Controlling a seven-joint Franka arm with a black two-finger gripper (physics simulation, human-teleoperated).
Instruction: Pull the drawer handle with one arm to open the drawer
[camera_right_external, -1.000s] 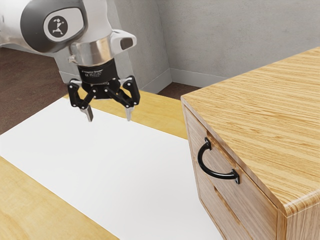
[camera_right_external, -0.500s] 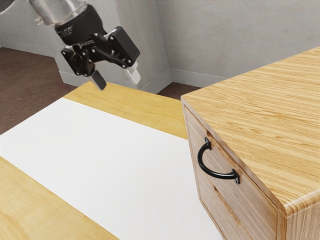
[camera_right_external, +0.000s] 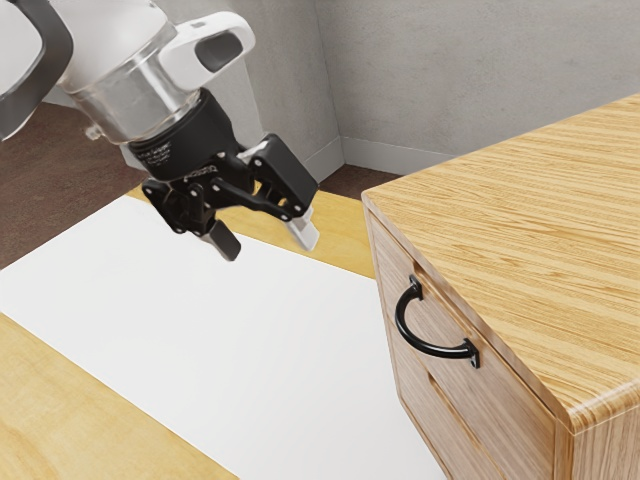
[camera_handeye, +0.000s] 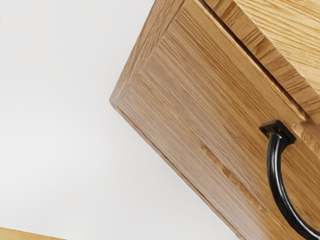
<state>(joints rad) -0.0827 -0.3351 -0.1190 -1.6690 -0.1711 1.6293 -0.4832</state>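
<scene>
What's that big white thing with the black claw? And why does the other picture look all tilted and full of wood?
That is a robot arm. The black claw at its end is its gripper, a hand with two fingers.

One picture comes from a camera standing at the side of the table. The other comes from a small camera on the robot's own hand. The hand is turned, so that picture looks tilted.

On the table lies a white sheet. Next to the sheet stands a wooden cabinet with a drawer. The black bow on it is the drawer handle, and the robot is meant to pull it.

Right now the gripper is open and holds nothing. It hangs above the sheet, apart from the handle, and the drawer looks shut.
</scene>
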